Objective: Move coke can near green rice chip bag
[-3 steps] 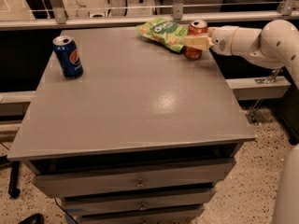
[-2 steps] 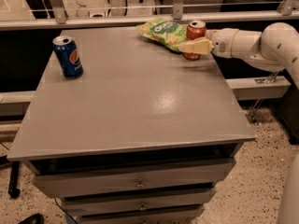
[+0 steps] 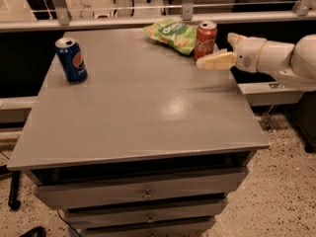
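Observation:
The red coke can (image 3: 205, 39) stands upright at the far right of the grey table (image 3: 148, 112). It is right beside the green rice chip bag (image 3: 172, 34), which lies flat just to its left. My gripper (image 3: 215, 51) reaches in from the right and is open. One cream finger (image 3: 217, 61) lies just in front and to the right of the can, and the other is behind, to the can's right. The fingers are off the can.
A blue Pepsi can (image 3: 71, 59) stands at the table's far left. Drawers (image 3: 145, 194) sit under the tabletop. A rail with glass panels (image 3: 123, 14) runs behind the table. My white arm (image 3: 286, 58) extends past the right edge.
The gripper was open at the coke can. It has opened wider and drawn back a little to the right. The can stays upright beside the bag.

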`<state>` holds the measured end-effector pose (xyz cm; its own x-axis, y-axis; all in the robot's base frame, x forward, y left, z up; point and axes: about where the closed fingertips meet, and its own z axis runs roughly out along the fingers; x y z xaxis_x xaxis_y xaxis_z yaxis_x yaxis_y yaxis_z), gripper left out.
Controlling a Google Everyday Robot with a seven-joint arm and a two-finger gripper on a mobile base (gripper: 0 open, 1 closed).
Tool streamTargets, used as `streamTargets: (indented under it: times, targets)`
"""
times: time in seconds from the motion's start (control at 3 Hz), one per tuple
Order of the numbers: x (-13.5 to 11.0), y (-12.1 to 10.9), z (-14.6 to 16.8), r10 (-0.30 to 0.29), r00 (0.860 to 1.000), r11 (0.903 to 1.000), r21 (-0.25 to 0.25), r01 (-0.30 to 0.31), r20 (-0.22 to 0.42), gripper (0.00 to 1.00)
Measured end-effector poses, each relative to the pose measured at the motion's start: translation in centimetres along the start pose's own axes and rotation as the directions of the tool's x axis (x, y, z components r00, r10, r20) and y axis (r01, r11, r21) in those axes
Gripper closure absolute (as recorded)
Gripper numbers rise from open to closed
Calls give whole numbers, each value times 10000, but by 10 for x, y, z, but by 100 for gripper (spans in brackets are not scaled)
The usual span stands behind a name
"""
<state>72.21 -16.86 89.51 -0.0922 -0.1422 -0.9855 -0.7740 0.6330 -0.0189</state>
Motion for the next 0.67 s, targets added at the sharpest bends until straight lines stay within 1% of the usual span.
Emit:
streamTargets:
  times: [0.33,0.67]
  targets:
    - [-8,36,-52,-929,9951,9957,89,926,329,0]
    - [-20,76,-89,-1706,9812,9846,551,1661,901,0]
